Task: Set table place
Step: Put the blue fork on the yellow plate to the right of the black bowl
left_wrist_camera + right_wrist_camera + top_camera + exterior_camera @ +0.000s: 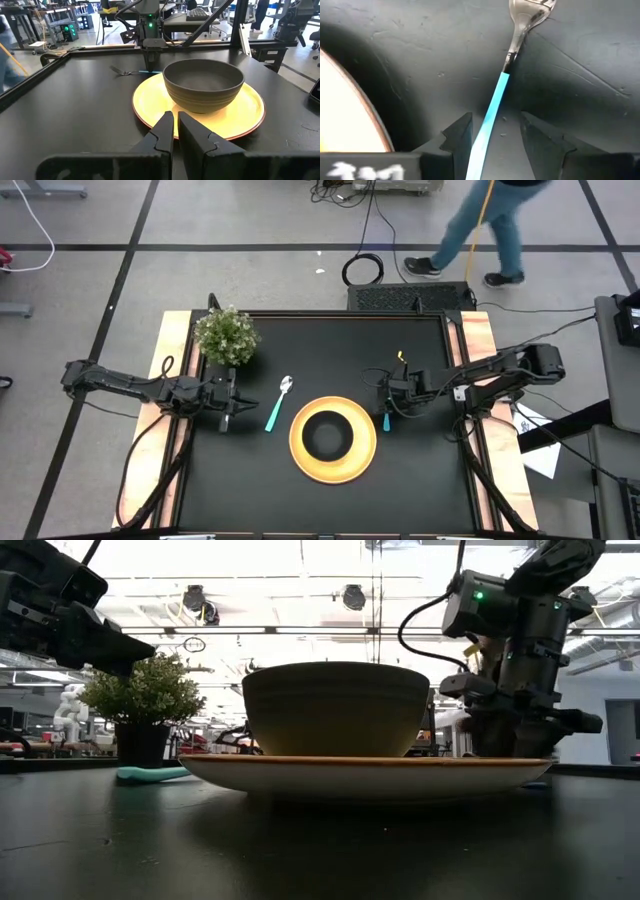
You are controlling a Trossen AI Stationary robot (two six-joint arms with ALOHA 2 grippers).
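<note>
left tool [175, 131] shut (hovering low) | right tool [492, 132] apparently open, pointing down

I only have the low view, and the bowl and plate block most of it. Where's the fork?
Observer: The fork lies just right of the plate, as the high view shows.
Operator: Has the right gripper got it?
Observer: No. The right gripper is open, one finger on either side of the teal handle, not closed on it.
Operator: And the left one?
Observer: The left gripper is shut and empty, just left of the spoon.
</note>
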